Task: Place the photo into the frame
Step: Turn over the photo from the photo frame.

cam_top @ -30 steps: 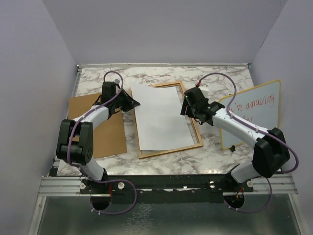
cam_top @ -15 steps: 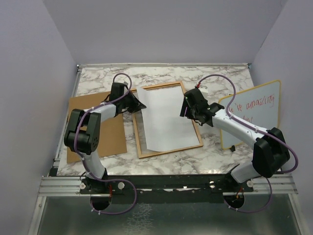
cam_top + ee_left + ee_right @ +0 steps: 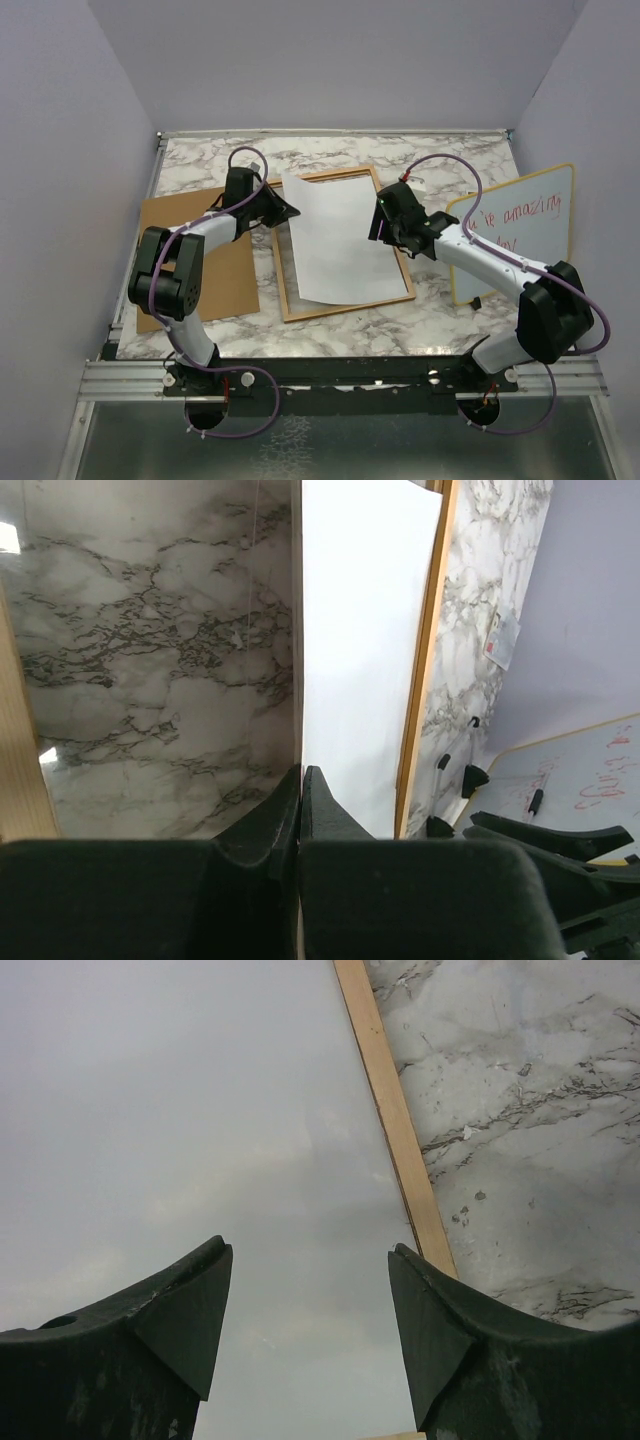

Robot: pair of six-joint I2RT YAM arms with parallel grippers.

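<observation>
The frame (image 3: 342,309), with its thin orange-brown rim, lies flat in the middle of the table. The photo (image 3: 340,235) rests over it with its white back up, so the picture side is hidden. My left gripper (image 3: 288,212) is shut on the photo's left edge; in the left wrist view the black jaws (image 3: 300,776) pinch the white sheet (image 3: 365,630) beside the frame's rim (image 3: 425,660). My right gripper (image 3: 380,226) hovers open over the photo's right edge. In its own view the right gripper (image 3: 310,1260) has the sheet (image 3: 180,1110), the rim (image 3: 385,1100) and some of the marble table beneath it.
A brown back board (image 3: 200,270) lies flat at the left, under my left arm. A yellow-rimmed whiteboard (image 3: 520,235) with red handwriting stands at the right, behind my right arm. Purple walls close in the marble table (image 3: 330,152) on three sides.
My left gripper has moved right with the photo, so the sheet slid from overhanging the frame's left rim to lying within the rim. The right gripper has barely moved.
</observation>
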